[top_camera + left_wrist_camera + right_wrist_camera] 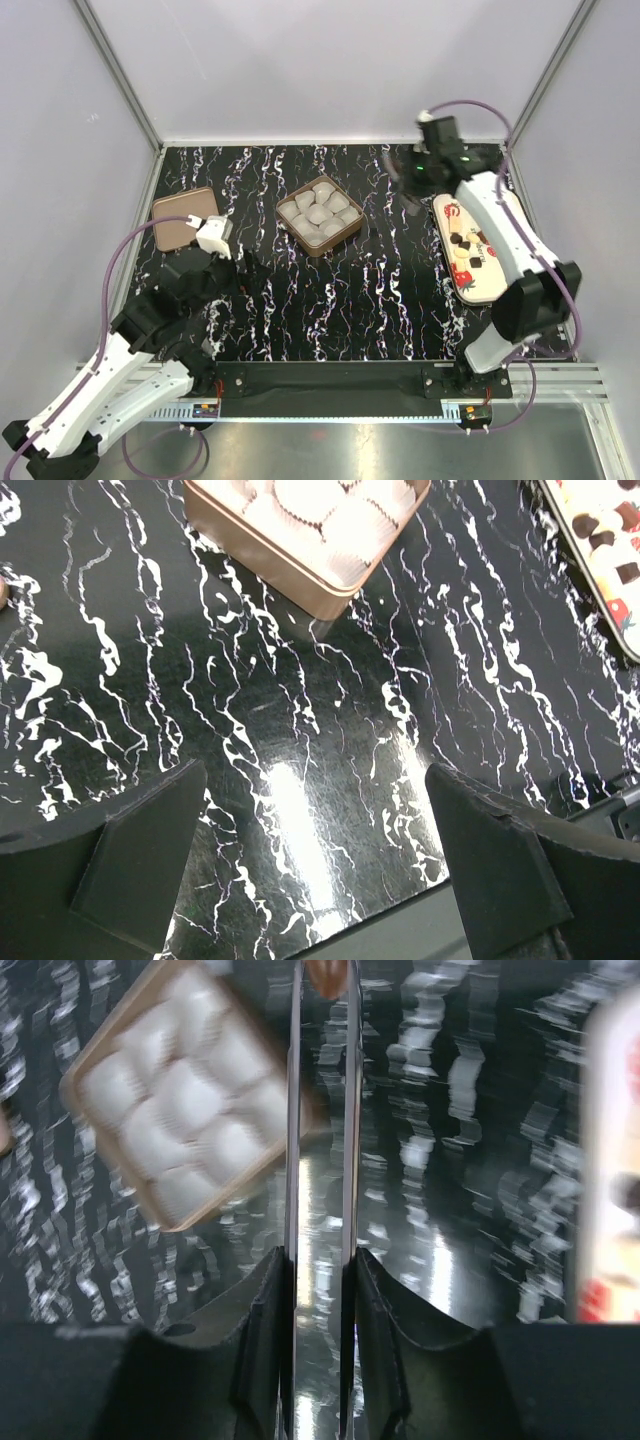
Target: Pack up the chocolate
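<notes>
Our right claw (pixel 320 1260) squeezes slim metal tweezers (pixel 294 1110) on a small brown chocolate (pixel 327 974); easing off could drop it onto the black marbled counter (pixel 450 1160).

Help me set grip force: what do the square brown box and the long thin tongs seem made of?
Square brown box: probably tin, with a satin copper sheen and a rounded corner. Long thin tongs: likely polished steel, with mirror-bright reflective blades.

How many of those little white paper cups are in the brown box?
9. The white paper cups fill the square brown box in three rows of three, near the middle of the top view. That view shows them all, with none hidden.
</notes>
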### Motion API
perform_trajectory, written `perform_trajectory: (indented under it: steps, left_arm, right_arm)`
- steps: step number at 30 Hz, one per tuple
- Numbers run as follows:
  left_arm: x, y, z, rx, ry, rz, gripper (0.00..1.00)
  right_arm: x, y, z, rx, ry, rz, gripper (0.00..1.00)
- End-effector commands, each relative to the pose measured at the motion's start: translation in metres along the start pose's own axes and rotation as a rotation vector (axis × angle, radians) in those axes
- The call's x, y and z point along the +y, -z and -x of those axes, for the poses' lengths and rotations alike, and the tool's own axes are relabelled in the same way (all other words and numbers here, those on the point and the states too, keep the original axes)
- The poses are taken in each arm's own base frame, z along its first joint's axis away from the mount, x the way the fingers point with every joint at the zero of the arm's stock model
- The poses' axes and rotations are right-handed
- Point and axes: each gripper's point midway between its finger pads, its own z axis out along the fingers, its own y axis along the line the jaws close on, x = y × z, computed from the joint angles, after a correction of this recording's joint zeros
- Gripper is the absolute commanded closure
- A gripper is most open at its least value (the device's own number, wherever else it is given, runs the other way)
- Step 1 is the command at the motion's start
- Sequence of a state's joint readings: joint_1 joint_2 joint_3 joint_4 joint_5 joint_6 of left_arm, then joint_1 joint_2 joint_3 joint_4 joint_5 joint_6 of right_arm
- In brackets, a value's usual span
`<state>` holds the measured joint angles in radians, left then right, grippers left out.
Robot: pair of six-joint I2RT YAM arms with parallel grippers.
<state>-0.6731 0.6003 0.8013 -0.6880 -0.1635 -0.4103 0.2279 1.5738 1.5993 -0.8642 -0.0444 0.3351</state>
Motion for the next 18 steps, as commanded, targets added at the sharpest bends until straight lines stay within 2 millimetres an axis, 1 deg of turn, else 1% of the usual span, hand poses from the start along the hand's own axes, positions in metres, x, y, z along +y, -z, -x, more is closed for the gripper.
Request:
perform_trajectory:
  steps: [1,2,3,4,5,6,7,8,9,10,11,18]
  left_arm:
    - [0.002,0.006,0.019,-0.086,-0.005,0.012,0.01]
    - [0.003,0.008,0.020,-0.093,-0.003,0.013,0.01]
    - [0.005,0.008,0.019,-0.093,-0.004,0.021,0.01]
    - [0.005,0.008,0.019,-0.095,-0.003,0.023,0.01]
    - [0.006,0.010,0.020,-0.103,-0.002,0.025,0.01]
    - [0.007,0.009,0.019,-0.103,-0.002,0.026,0.01]
    - [0.008,0.010,0.020,-0.105,-0.002,0.031,0.01]
    - [0.008,0.010,0.020,-0.108,-0.001,0.033,0.01]
    - [0.009,0.009,0.019,-0.105,-0.002,0.039,0.01]
    - [0.009,0.009,0.019,-0.105,0.000,0.039,0.01]
    - [0.009,0.009,0.019,-0.104,-0.001,0.039,0.01]
    - [0.009,0.010,0.019,-0.104,-0.002,0.036,0.01]
  right_arm:
    - [0.075,-0.021,0.003,-0.028,0.088,0.099,0.80]
    - [0.093,-0.021,0.008,-0.045,0.109,0.127,0.80]
    - [0.109,-0.037,-0.005,-0.021,0.154,0.114,0.80]
    - [0.118,-0.043,-0.006,-0.021,0.170,0.112,0.80]
    - [0.129,-0.045,-0.001,-0.040,0.178,0.118,0.80]
    - [0.134,-0.062,-0.010,-0.015,0.190,0.098,0.80]
    - [0.144,-0.067,-0.015,-0.007,0.204,0.104,0.80]
    - [0.151,-0.070,-0.014,-0.013,0.206,0.109,0.79]
    - [0.152,-0.084,-0.019,0.001,0.209,0.087,0.80]
    - [0.158,-0.086,-0.024,0.004,0.217,0.086,0.80]
    - [0.158,-0.093,-0.025,0.005,0.216,0.071,0.80]
    - [0.164,-0.111,-0.043,0.027,0.210,0.062,0.78]
